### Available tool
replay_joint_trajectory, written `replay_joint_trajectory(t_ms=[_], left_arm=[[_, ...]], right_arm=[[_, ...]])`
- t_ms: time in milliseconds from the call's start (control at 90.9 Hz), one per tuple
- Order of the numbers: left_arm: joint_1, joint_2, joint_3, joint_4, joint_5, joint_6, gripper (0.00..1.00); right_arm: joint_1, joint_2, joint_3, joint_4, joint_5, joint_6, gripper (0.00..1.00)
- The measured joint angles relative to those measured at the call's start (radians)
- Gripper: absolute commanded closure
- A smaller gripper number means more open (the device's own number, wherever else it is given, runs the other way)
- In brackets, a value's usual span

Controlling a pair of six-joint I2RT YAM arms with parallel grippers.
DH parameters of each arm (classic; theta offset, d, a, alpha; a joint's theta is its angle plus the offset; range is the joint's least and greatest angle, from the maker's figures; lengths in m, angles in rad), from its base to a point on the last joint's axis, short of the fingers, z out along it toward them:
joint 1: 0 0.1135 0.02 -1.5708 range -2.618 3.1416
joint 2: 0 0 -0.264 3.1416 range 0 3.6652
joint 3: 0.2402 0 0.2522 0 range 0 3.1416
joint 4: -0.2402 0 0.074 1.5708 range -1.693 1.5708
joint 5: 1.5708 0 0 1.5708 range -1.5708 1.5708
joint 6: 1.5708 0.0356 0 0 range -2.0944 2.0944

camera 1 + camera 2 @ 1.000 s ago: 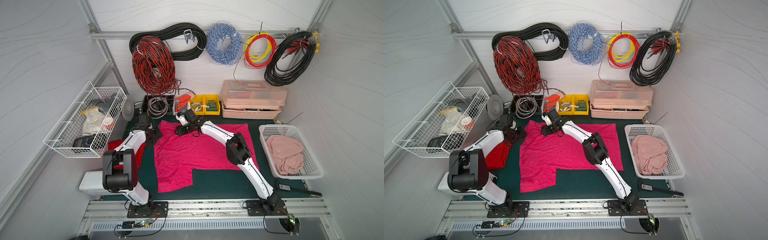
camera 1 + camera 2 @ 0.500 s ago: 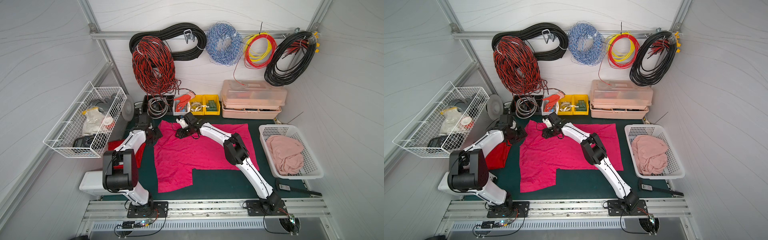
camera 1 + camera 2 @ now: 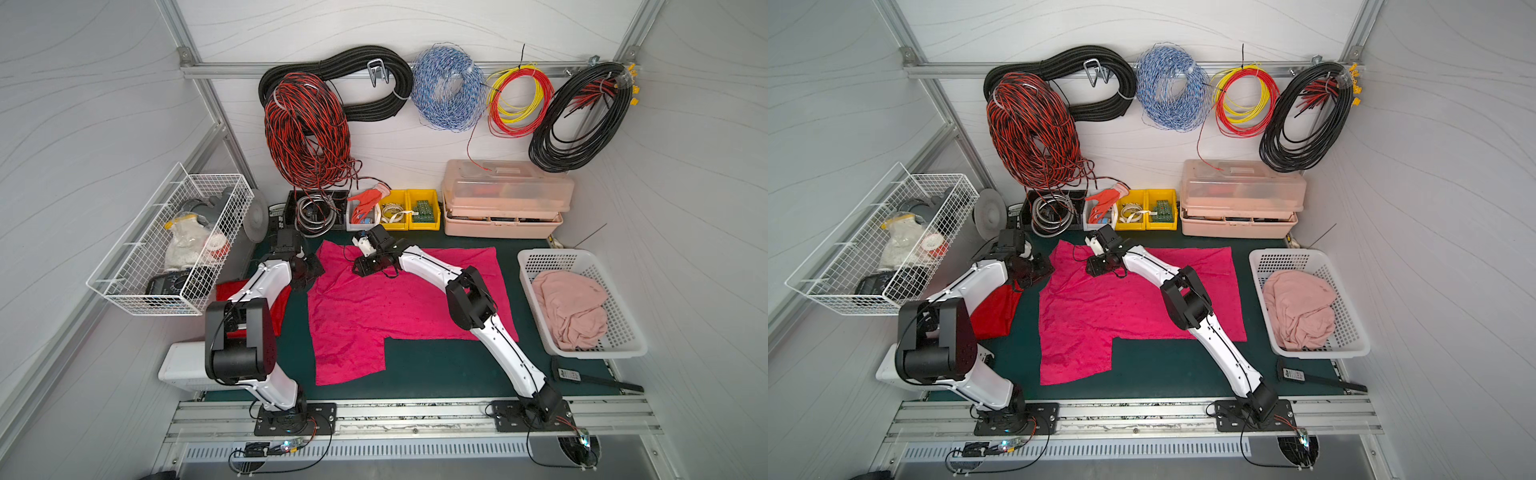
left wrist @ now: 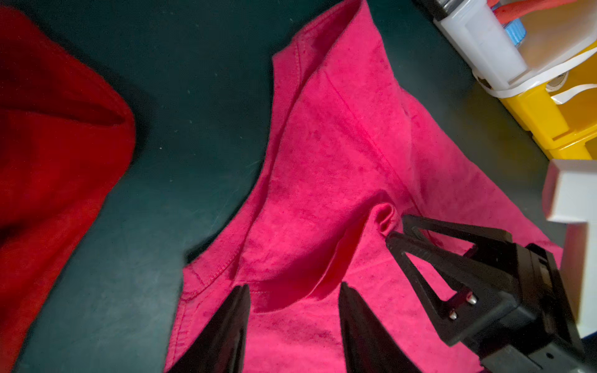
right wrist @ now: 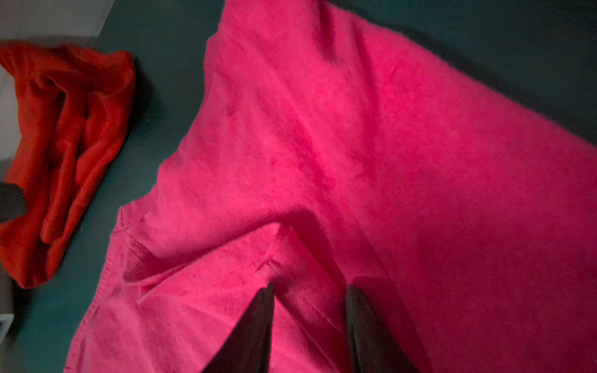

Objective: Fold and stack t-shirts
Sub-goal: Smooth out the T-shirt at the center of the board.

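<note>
A bright magenta-pink t-shirt (image 3: 395,303) (image 3: 1121,307) lies spread on the dark green mat. A deeper red t-shirt (image 3: 232,289) (image 3: 994,311) lies bunched at the mat's left edge, partly under my left arm. My left gripper (image 4: 294,290) (image 3: 311,270) stands open over the pink shirt's far left sleeve, with flat cloth between its fingers. My right gripper (image 5: 310,290) (image 3: 359,268) is down on the far edge. Its fingers are still apart, either side of a raised fold. In the left wrist view the right gripper (image 4: 394,232) has its tips at a small pucker of cloth.
A white plastic basket (image 3: 623,332) holding pale pink cloth (image 3: 569,307) stands at the right. Yellow bins (image 3: 409,208), an orange-red glove (image 3: 368,199) and a beige toolbox (image 3: 503,199) line the back. A wire basket (image 3: 166,241) hangs on the left wall. A black tool (image 3: 590,376) lies front right.
My right gripper's jaws have narrowed around a fold at the pink shirt's far edge, and its wrist has shifted slightly. The left arm and both shirts have stayed put.
</note>
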Motion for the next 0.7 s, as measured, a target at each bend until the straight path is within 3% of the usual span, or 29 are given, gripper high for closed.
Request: replay_joint_trajectory(t_ms=[242,462,704], left_arm=[[0.001,0.000,0.000,0.000,0.000,0.000,0.49],[0.001,0.000,0.000,0.000,0.000,0.000,0.49],[0.001,0.007,0.000,-0.001,0.002,-0.001,0.49]], right_arm=[[0.000,0.004,0.006,-0.010,0.021,-0.006,0.88],[0.000,-0.009,-0.029,0.009,0.025,-0.009,0.88],[0.003,-0.128,-0.206,0.018,0.047,-0.044,0.86]])
